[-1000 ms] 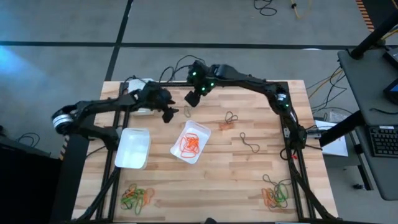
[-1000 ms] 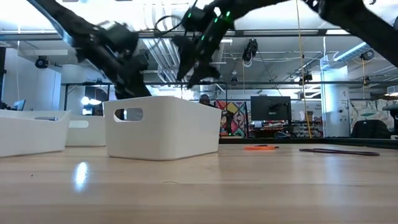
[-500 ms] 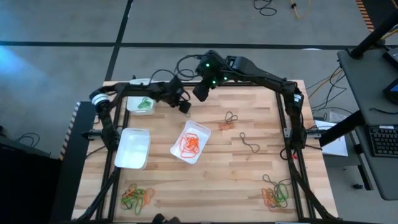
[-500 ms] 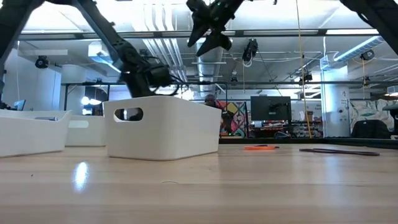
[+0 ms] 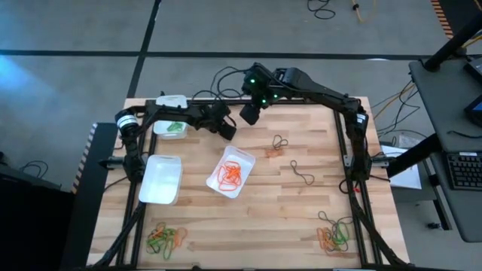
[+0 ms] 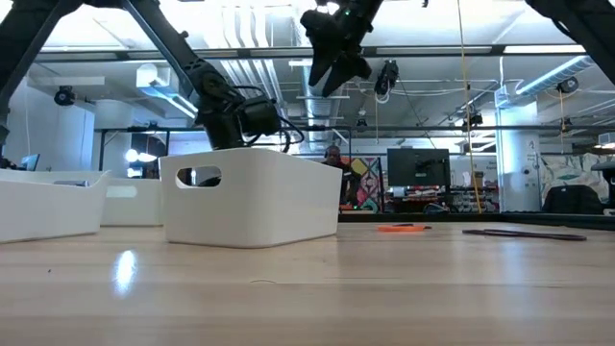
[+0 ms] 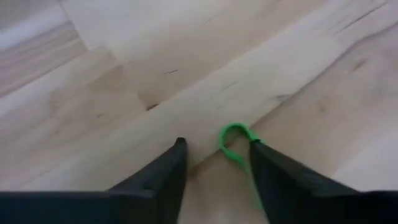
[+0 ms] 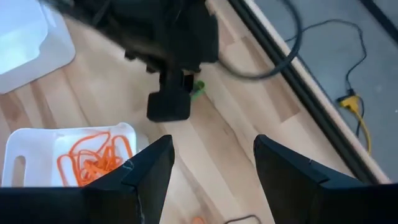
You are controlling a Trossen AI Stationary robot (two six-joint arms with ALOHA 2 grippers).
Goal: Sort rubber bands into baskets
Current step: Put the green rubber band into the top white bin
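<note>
A green rubber band (image 7: 235, 127) lies on the bare wood near the table's far edge. My left gripper (image 7: 216, 144) is down over it, open, with the band between its fingers, close to one of them; in the high view it (image 5: 227, 132) stands right of the far-left basket (image 5: 172, 126), which holds green bands. My right gripper (image 5: 248, 114) hangs open and empty above the table just beyond it. An orange-filled basket (image 5: 231, 172) and an empty basket (image 5: 162, 179) sit mid-table. My left gripper points steeply down at the table, one finger on each side of the green rubber band. The band's loop (image 7: 247, 135) lies right against the inner side of one finger (image 7: 261, 158); whether they touch I cannot tell. The band lies flat on the wood.
Mixed piles of bands lie at the near-left corner (image 5: 166, 237) and near-right corner (image 5: 334, 235). Loose dark bands (image 5: 280, 141) (image 5: 303, 175) and an orange one (image 5: 273, 153) lie right of the middle basket. Black cables run along the far edge (image 5: 218, 79).
My left gripper has swung from beside the far-left basket toward the table's right, rolled and tipped downward, and sunk to the wood around the green band. My right gripper has risen and drawn back toward the far right, staying open.
</note>
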